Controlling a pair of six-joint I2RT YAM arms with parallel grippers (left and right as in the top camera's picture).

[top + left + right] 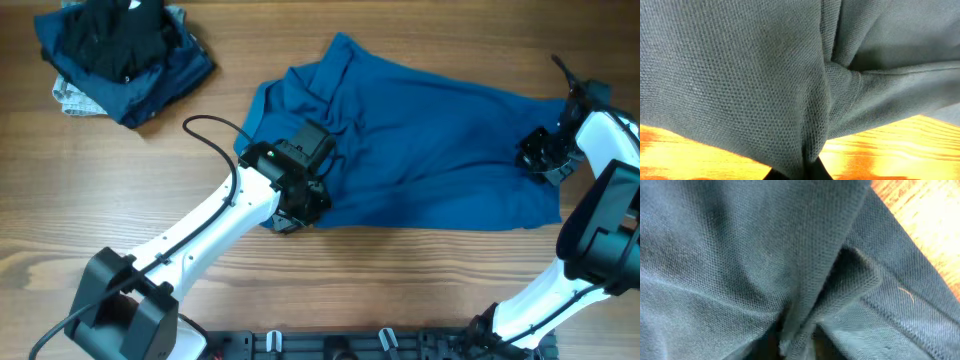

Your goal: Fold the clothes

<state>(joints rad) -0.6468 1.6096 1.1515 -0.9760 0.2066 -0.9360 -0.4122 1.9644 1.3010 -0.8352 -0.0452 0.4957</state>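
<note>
- Table [400, 290]: wood-grain top that carries everything listed here.
- Shirt [420, 150]: mid-blue and the largest garment.
  - It lies from the table's centre out to 3 o'clock.
  - It is mostly flat, with rumpled, bunched cloth toward its 10 o'clock end, and is not yet folded.
  - Step in hand, by judgement: two edges are being gripped to start the first fold.
- Heap [120, 50]: navy, black and pale patterned pieces piled at the table's 10 o'clock, well apart from the shirt, with neither arm near it.
- Left gripper [305, 205]: sits at the shirt's 7 o'clock edge. In the wrist view its jaws are pressed together on a pleat of blue cloth, with bare wood just below.
- Right gripper [545, 155]: sits at the shirt's 3 o'clock edge.
  - In the wrist view a ridge of cloth runs down between the dark fingers, so it reads as pinching the shirt.
  - Next move, by judgement: both pinches need to rise together and carry the near edge over toward 12 o'clock. The pull must be even, so the cloth neither slips free nor drags the rumpled end along.
- Cable [205, 125]: black loop at the left arm's 11 o'clock, lying clear of the cloth.
</note>
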